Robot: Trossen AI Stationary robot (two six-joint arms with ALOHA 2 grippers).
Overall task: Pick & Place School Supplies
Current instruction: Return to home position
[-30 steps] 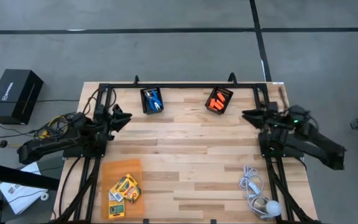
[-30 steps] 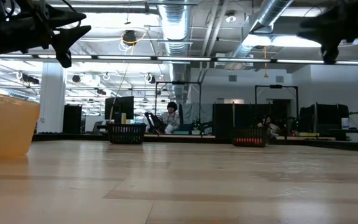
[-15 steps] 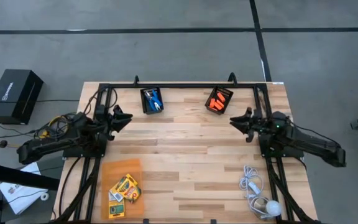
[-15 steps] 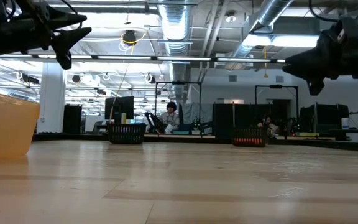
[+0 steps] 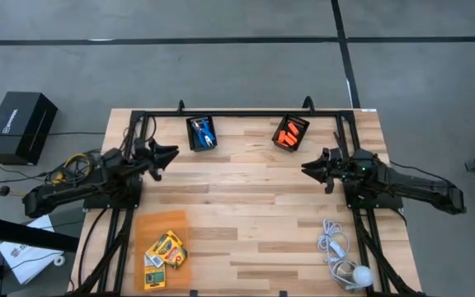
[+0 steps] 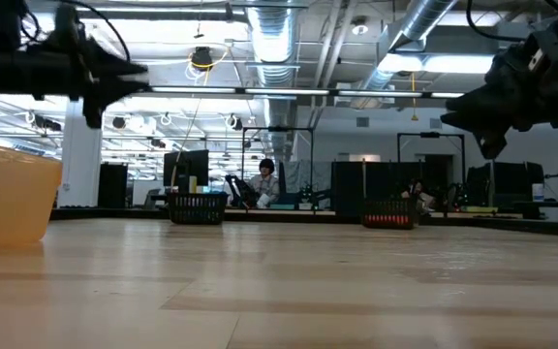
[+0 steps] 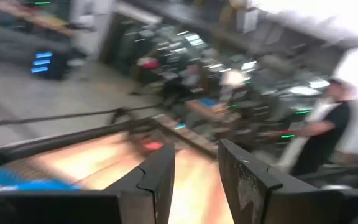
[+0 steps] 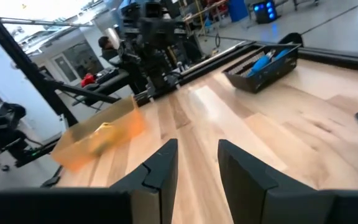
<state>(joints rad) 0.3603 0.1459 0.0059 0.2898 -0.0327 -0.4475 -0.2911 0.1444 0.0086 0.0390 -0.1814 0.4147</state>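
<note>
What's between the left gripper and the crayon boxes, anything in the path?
Nothing visible. In the high view only bare table lies between the left gripper and the crayon boxes. They sit inside an orange tray, open on top, so its wall only matters for a sideways approach.

My table (image 5: 246, 206) carries a black bin (image 5: 190, 132) just beyond the left tool (image 5: 167, 154), a second bin (image 5: 301, 123) beyond the right tool (image 5: 308, 167), an orange tray (image 5: 147, 224) on the near side of the left, and a white cord (image 5: 333, 245) on the near side of the right.
</note>
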